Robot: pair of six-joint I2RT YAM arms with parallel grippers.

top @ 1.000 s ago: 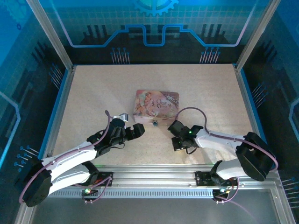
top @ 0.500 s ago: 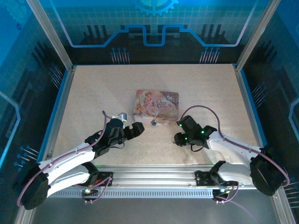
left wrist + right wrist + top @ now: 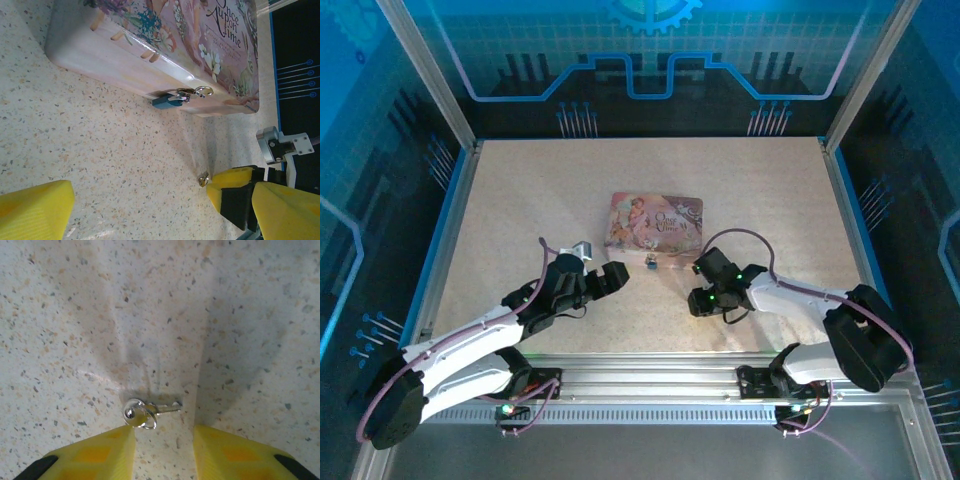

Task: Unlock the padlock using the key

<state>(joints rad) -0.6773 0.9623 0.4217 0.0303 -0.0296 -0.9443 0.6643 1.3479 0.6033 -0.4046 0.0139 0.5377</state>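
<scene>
The small blue padlock (image 3: 167,100) with its silvery shackle hangs from the clasp on the near side of the pink tin (image 3: 165,35), and shows in the top view as the padlock (image 3: 649,262). The tiny silvery key (image 3: 150,412), on a small ring, lies flat on the table. My right gripper (image 3: 164,452) is open just above the table, its yellow fingertips either side of the key without touching it. In the left wrist view the key (image 3: 203,178) lies at the tip of the right gripper's yellow finger (image 3: 231,187). My left gripper (image 3: 160,220) is open and holds nothing, short of the padlock.
The pink illustrated tin (image 3: 657,222) lies flat mid-table, just behind the padlock. The speckled tabletop (image 3: 520,200) is bordered by blue rails and see-through walls. Both arms lie low near the front edge, their grippers facing each other across a small gap.
The right arm swung out to the right, then came back left, so its gripper now sits over the key. The left arm has barely moved.
</scene>
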